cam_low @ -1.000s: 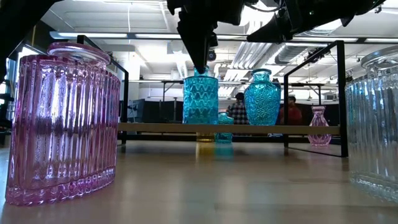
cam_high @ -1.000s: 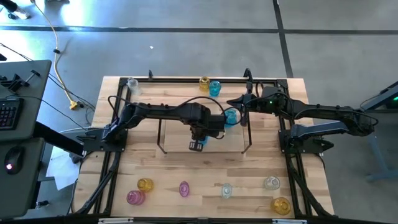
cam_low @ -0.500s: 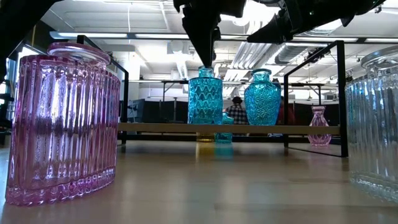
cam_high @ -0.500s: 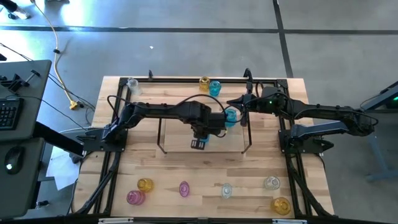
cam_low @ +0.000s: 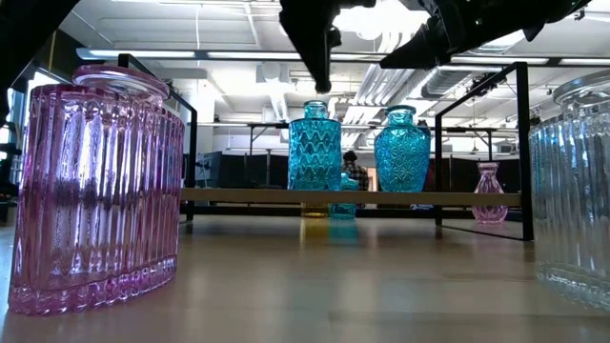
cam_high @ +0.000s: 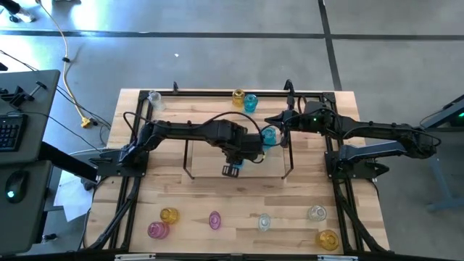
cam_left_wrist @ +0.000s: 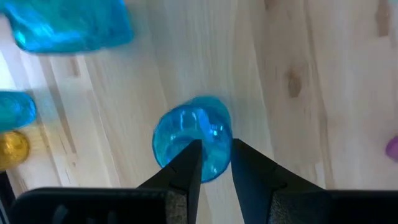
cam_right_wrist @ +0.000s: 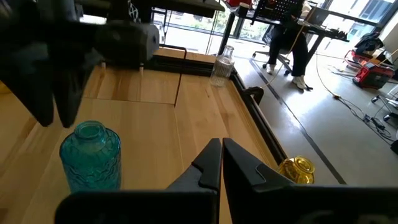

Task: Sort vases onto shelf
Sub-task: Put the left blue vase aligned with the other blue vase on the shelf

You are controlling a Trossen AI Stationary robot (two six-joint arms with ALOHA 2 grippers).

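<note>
The shelf (cam_high: 206,156) is a light board with dark wire ends in the middle of the table. Two cyan vases stand on it by their bases: one (cam_low: 315,148) straight below my left gripper (cam_low: 322,84), the other (cam_low: 401,150) toward the shelf's right end. My left gripper points down, a little above the first vase's mouth (cam_left_wrist: 193,134). Its fingers are slightly apart with nothing between them. My right gripper (cam_right_wrist: 221,155) is shut and hangs in the air by the shelf's far right corner (cam_high: 279,119).
Several pink, amber and clear vases stand along the table's near edge, among them a pink one (cam_high: 157,230) and an amber one (cam_high: 328,239). A clear vase (cam_high: 154,98), an amber vase (cam_high: 238,95) and a cyan vase (cam_high: 251,101) stand at the far edge. People (cam_low: 355,170) move in the room beyond.
My left gripper has risen from the neck of the cyan vase and now hangs clear above its mouth. The vase stays upright on the shelf.
</note>
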